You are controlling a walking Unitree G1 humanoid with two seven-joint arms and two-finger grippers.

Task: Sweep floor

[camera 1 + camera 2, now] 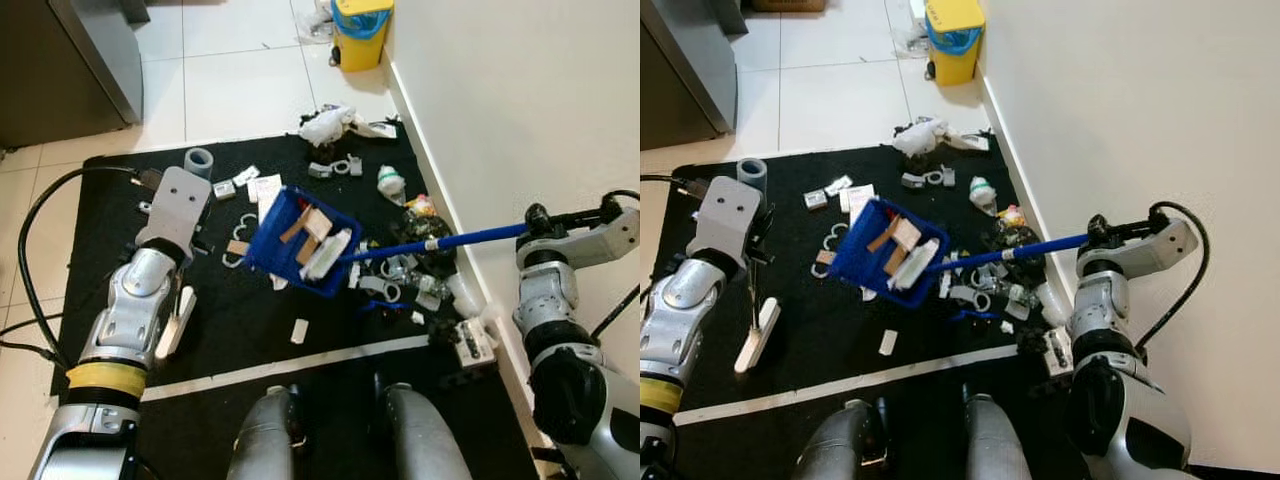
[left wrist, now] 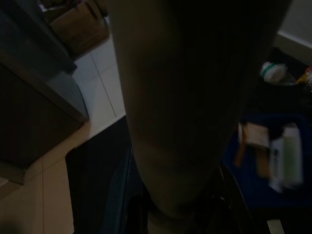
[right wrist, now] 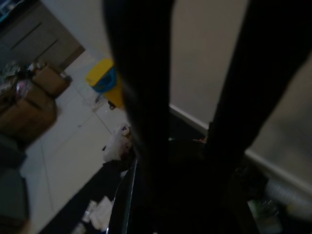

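A blue dustpan (image 1: 300, 240) hangs tilted over the black mat (image 1: 110, 200), with cardboard scraps and white bits inside it. Its long blue handle (image 1: 440, 243) runs right to my right gripper (image 1: 535, 222), which is shut on the handle's end near the wall. My left gripper (image 1: 760, 243) sits over the left part of the mat, shut on the thin black handle of a white brush (image 1: 755, 337) whose head rests on the mat. Loose litter (image 1: 405, 275) lies under and to the right of the dustpan. The left wrist view is dark, with the dustpan (image 2: 273, 156) dimly seen.
A yellow bin (image 1: 360, 30) stands by the white wall (image 1: 520, 100) at the back. A dark cabinet (image 1: 60, 60) is at the back left. More rubbish (image 1: 330, 125) lies on the mat's far edge. A black cable (image 1: 40, 230) loops left.
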